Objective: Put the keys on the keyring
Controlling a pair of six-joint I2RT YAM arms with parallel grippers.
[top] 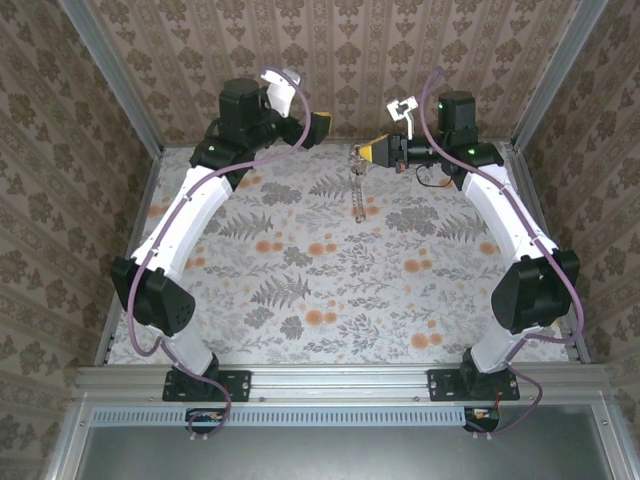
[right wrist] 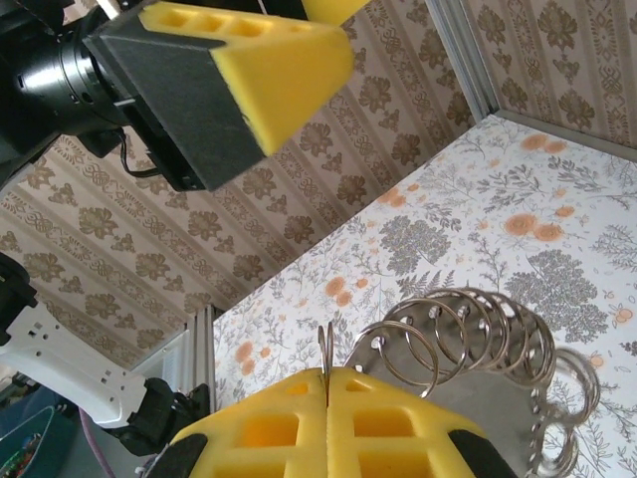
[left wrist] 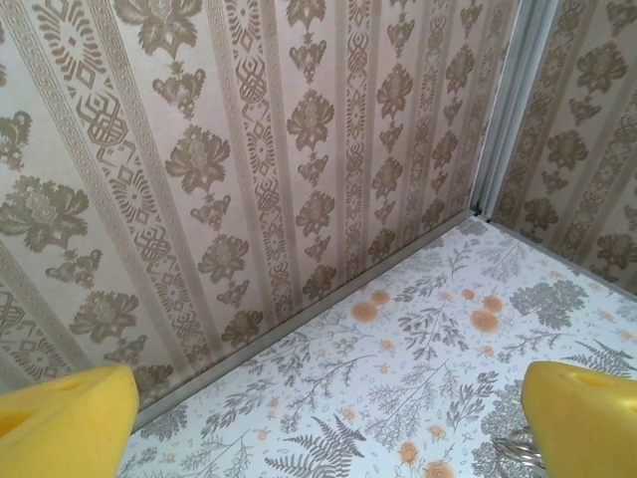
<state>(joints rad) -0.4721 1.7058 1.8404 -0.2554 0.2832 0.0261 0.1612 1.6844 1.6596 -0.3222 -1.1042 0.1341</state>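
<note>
1. Your right gripper (top: 372, 152), at the 12 o'clock edge of the worktop (top: 300, 290), has its jaws clenched on a thin keyring (right wrist: 324, 358).
2. A chain of rings (top: 358, 195) and a flat metal piece (right wrist: 493, 413) trail from it toward 6 o'clock.
3. Your left gripper (top: 322, 125), at its 10 o'clock, stands released, jaws wide.

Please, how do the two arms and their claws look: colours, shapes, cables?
The left arm and right arm have white shells, black joint housings and a purple cable along each. The left claw and right claw have yellow wedge-shaped fingers with square pockets.
</note>
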